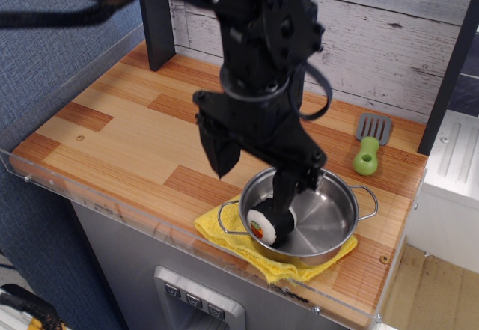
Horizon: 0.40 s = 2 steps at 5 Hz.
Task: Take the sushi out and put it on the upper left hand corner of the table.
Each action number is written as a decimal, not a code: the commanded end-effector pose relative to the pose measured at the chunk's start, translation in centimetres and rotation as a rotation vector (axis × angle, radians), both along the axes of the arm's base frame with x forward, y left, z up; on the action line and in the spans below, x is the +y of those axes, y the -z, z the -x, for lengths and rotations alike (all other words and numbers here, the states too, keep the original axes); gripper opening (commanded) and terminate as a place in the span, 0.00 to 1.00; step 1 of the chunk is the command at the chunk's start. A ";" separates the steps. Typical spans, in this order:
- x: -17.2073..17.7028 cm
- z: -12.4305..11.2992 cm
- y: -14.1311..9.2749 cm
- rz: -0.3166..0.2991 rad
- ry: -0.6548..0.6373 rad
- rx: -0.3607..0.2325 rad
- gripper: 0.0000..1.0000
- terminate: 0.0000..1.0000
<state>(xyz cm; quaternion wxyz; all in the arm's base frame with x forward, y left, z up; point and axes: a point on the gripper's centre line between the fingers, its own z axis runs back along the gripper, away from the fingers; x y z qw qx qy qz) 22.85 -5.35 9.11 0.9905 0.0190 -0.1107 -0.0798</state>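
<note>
Small plush maki sushi [271, 224], black-banded, lay in steel pot [307, 218] on yellow cloth [247, 246], at wooden plank table's [135, 135] near right. Black gripper [251, 179] spread wide: one finger above the pot, other outside. Risk: closing could clamp the rim, dragging the pot.

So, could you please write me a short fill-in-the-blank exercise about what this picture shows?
1. The sushi lies inside the steel ____.
2. The pot stands on a ____ cloth.
3. The spatula has a ____ handle.
4. The hand hangs with its fingers ____, one finger above the pot.

Missing words: pot; yellow; green; open
</note>
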 end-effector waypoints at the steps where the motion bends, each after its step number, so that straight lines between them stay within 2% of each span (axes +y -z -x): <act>1: 0.0 -0.2 1.0 0.018 0.003 -0.002 1.00 0.00; 2: -0.5 -1.1 1.1 0.033 0.000 -0.012 1.00 0.00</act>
